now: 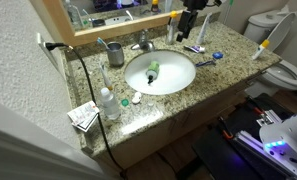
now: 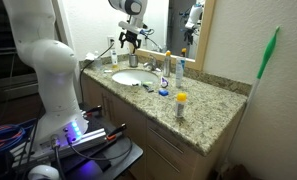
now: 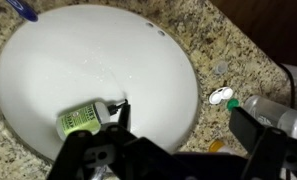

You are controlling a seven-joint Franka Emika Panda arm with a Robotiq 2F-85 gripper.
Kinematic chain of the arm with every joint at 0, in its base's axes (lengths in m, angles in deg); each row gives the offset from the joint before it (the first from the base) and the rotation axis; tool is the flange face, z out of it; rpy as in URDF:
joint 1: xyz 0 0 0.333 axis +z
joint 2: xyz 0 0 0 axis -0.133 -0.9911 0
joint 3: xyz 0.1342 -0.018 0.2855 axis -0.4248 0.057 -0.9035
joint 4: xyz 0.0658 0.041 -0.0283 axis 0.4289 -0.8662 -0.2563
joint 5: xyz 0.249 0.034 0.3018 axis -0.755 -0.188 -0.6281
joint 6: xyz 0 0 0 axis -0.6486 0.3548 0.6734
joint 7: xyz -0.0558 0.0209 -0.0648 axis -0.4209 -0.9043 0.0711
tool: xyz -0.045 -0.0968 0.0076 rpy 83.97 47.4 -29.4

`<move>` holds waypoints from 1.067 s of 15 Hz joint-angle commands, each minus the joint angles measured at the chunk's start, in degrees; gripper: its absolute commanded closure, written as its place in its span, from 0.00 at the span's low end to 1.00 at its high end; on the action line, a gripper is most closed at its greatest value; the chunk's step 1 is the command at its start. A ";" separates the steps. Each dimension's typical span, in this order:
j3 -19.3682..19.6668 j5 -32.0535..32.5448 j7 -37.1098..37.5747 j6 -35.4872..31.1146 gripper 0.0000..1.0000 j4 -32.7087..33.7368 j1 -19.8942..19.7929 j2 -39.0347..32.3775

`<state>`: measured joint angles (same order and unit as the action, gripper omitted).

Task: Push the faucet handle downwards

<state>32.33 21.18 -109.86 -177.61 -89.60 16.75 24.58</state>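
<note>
Faucet handle [image 1: 144, 40]: probably moving stiffly, slick chrome; pressing down on its lever tip is looking best.
Claw [image 2: 130, 42]: hovering above the basin [image 1: 174, 76], jaws spread, gripping nothing.

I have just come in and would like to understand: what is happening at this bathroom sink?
A robot arm is working over the bathroom counter. Its gripper hangs in the air above the white basin, with the jaws apart and holding nothing. The faucet handle, at the back of the basin, is not touched, so the push downwards is not yet done. A small green item lies inside the basin.
</note>
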 commanded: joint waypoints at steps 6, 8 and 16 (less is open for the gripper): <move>-2.17 -0.43 10.78 -11.86 0.00 6.70 -0.33 -9.04; -3.05 0.98 16.91 -18.59 0.00 11.26 0.30 -13.45; -2.32 8.08 25.25 -21.73 0.00 13.27 0.66 -17.01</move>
<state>29.40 24.69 -88.89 -198.99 -77.92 17.43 10.23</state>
